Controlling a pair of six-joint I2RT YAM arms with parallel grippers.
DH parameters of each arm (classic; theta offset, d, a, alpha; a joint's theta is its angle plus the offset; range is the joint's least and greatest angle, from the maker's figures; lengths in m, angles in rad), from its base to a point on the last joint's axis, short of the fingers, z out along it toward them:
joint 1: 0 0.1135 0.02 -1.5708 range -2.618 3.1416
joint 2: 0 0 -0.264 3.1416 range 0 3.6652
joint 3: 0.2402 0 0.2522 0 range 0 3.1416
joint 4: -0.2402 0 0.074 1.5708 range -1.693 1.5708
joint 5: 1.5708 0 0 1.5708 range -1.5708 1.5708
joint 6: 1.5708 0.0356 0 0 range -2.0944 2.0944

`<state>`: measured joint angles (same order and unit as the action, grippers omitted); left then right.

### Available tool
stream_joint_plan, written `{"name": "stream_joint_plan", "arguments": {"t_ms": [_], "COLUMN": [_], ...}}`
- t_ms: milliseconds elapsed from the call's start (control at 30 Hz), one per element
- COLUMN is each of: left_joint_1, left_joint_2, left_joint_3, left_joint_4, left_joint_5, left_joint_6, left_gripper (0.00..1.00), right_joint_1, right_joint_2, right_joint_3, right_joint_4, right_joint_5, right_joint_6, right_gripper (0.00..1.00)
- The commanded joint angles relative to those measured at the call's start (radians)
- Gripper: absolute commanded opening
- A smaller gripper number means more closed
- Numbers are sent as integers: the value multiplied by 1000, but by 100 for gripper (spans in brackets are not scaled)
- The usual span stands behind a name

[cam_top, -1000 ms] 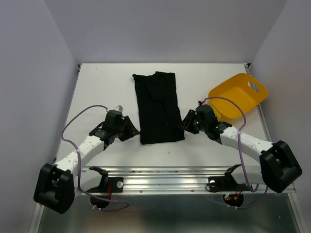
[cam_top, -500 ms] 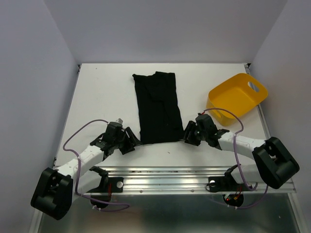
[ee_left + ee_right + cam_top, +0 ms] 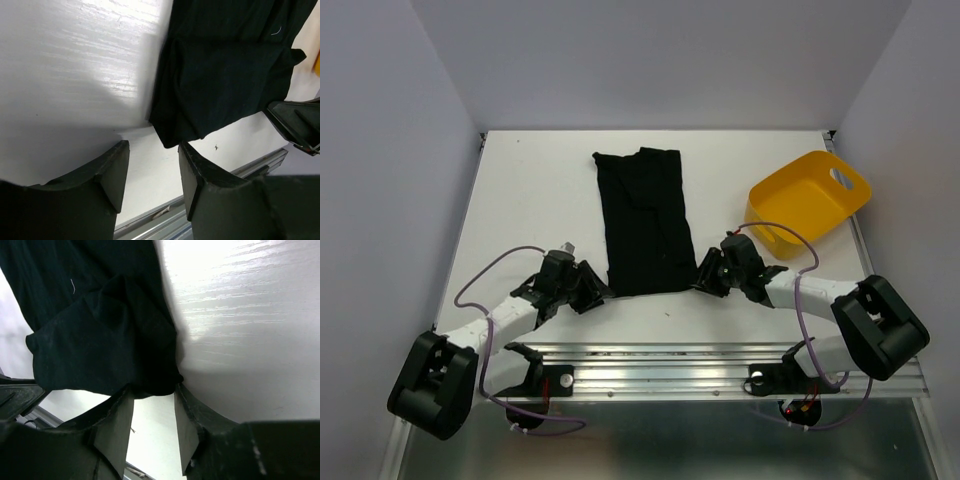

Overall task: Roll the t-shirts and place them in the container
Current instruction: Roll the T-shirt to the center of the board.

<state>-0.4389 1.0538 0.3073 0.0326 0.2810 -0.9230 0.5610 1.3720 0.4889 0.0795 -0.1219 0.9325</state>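
T-shirt (image 3: 645, 225) hem sat just ahead of left gripper (image 3: 151, 154) and right gripper (image 3: 152, 392), both released; corners wanted level, simultaneous pinches

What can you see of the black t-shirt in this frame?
The t-shirt is plain black soft cloth with no print. It is folded into a long narrow strip with layered edges, lies flat on the white table, and is not yet rolled. Its near end is slightly rumpled. The open left claw sits just short of the near left corner. The open right claw has the near right corner at its fingertips; contact cannot be told.
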Motion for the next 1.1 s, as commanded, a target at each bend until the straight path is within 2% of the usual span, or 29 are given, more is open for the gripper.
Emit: {"name": "stream_joint_plan", "arguments": {"t_ms": [0,133,167,233,267,300,333,400,433,467,733,1067], "left_joint_1": [-4,-6,-6,-6,-4,-6,-4,-4,-6,-6,-6,-4], "left_joint_2": [47,113,120,117,112,103,97,84,78,71,0,-5], "left_joint_3": [-13,7,9,13,13,15,16,22,32,36,114,167], "left_joint_4": [102,124,125,127,127,125,124,113,109,95,-5,-79], "left_joint_5": [7,21,21,23,23,23,23,20,18,20,14,14], "left_joint_6": [-13,-5,-4,-2,-2,-5,-8,-10,-11,-10,-27,-43], "left_gripper": [51,38,35,31,29,26,24,16,12,0,0,0], "right_joint_1": [-9,-9,-9,-9,-9,-9,-9,-9,-9,-9,-9,-9], "right_joint_2": [18,19,18,18,16,13,12,9,3,1,-31,-62], "right_joint_3": [-13,-13,-12,-12,-10,-10,-9,-10,-9,-7,34,76], "right_joint_4": [2,2,0,0,0,0,0,0,-1,-4,-69,-133], "right_joint_5": [51,57,57,57,57,56,57,59,59,62,71,59], "right_joint_6": [3,5,5,5,5,3,2,-1,-3,-6,-20,5], "right_gripper": [42,34,29,22,22,14,10,1,1,1,1,1]}}
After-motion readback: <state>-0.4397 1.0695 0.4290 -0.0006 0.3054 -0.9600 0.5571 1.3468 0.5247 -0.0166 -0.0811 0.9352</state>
